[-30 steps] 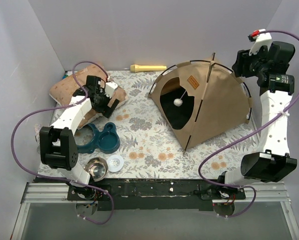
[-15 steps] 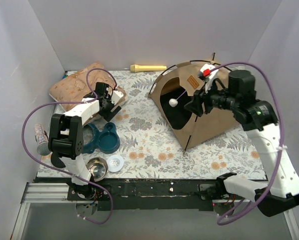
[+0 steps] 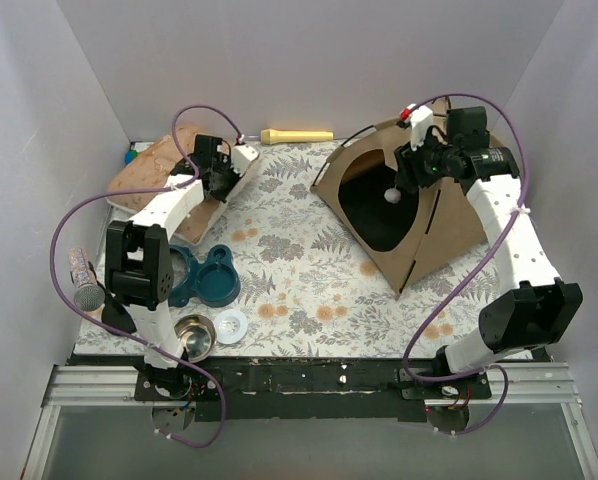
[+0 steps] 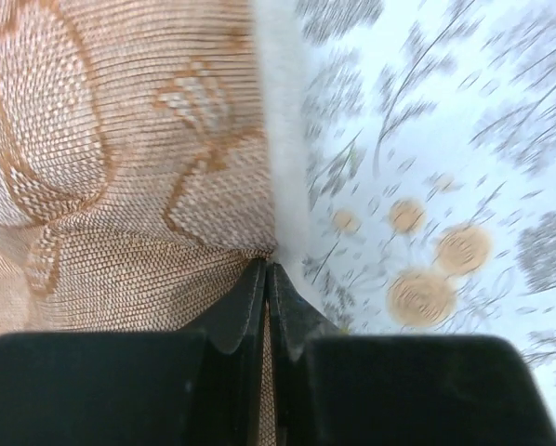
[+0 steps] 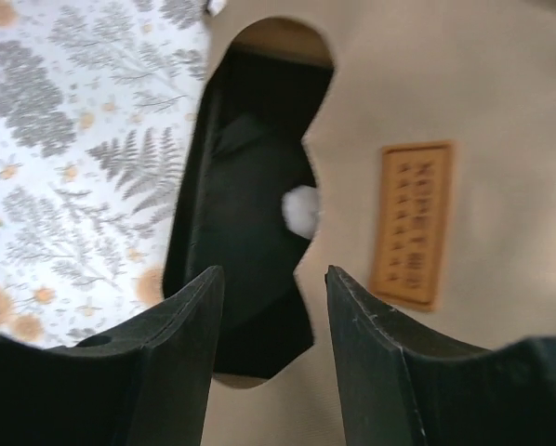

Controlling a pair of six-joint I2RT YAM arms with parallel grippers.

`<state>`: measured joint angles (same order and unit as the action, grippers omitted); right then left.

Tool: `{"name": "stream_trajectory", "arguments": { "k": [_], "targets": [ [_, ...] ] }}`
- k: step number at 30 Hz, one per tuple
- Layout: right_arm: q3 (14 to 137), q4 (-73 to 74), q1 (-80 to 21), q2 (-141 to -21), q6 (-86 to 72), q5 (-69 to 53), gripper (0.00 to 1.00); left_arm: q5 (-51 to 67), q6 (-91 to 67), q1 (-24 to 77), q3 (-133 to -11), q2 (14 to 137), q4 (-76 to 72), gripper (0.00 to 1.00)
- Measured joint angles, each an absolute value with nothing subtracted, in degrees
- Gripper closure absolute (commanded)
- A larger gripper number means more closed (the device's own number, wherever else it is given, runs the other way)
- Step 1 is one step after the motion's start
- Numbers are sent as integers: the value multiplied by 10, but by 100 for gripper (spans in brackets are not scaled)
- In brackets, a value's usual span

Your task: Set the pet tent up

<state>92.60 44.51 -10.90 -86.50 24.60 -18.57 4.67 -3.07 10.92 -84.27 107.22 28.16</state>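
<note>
Right pincer (image 5: 264, 279) held open and empty over the doorway of the pet tent (image 3: 449, 225).
The tent is seen upright at the far right of the table (image 3: 289, 270); the left pincer (image 4: 266, 271) is shut against the edge of the cushion (image 4: 120, 139).

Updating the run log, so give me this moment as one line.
left claw: shut at cushion edge | right claw: open, facing pet tent doorway | pet tent: upright, pompom in doorway
</note>
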Motion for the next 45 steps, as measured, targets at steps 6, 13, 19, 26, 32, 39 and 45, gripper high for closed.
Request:
{"name": "stream_trajectory", "arguments": {
  "k": [6, 13, 19, 26, 32, 39, 45],
  "targets": [
    [959, 445, -77, -874, 271, -226, 34, 104, -39, 170, -888, 1065, 303, 100],
    [903, 442, -81, -769, 272, -349, 23, 211, -80, 256, -876, 975, 392, 100],
    [733, 379, -117, -576, 292, -414, 20, 350, -150, 300, -814, 816, 431, 100],
    [575, 263, -291, -522, 360, -376, 21, 481, -217, 301, -765, 792, 459, 100],
    [557, 203, -331, -526, 350, -307, 21, 519, -267, 299, -889, 852, 508, 100],
    [647, 203, -331, -467, 307, -272, 21, 632, -435, 264, -1081, 872, 429, 100],
    [690, 264, -333, -444, 323, -273, 22, 657, -478, 175, -949, 841, 365, 100]
  ]
}}
